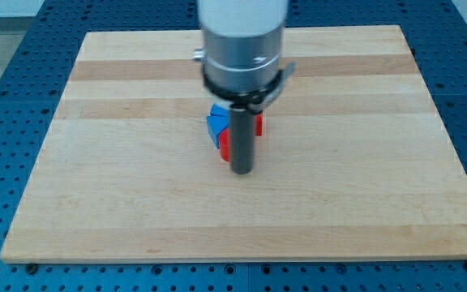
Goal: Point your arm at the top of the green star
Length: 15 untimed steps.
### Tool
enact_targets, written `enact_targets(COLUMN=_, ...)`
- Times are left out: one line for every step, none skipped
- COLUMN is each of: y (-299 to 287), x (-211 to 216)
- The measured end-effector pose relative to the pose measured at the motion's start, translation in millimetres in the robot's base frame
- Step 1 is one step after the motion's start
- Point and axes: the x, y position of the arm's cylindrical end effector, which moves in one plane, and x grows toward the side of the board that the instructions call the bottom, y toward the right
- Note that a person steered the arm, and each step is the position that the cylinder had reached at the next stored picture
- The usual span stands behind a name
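No pincer fitted, nothing held; my tip [242, 171] sits just in front of two blue blocks [216, 123] and a red block [226, 144]; green star unseen, so moving blind risks scattering them.

The pale wooden counter [136, 203] carries two blue blocks [216, 123] and red blocks [224, 144] clustered together near its middle.

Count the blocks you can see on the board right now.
3 for certain: two blue blocks and a red block below them, clustered mid-board behind my tip. Red at the rod's right may be another. No green star shows; the arm may hide more.
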Motion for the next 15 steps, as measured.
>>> enact_targets(y=-35, x=1)
enact_targets(y=-86, x=-2)
enact_targets(y=-129, x=-14)
enact_targets(y=-141, x=-34)
enact_targets(y=-142, x=-57)
enact_targets(y=-142, x=-84)
enact_targets(y=-145, x=-106)
enact_targets(y=-145, x=-132)
enact_targets(y=-145, x=-163)
enact_targets(y=-145, x=-200)
enact_targets(y=-138, x=-237)
enact_targets(y=-115, x=-267)
enact_targets(y=-75, x=-293)
enact_targets(y=-30, x=-307)
enact_targets(y=16, x=-306)
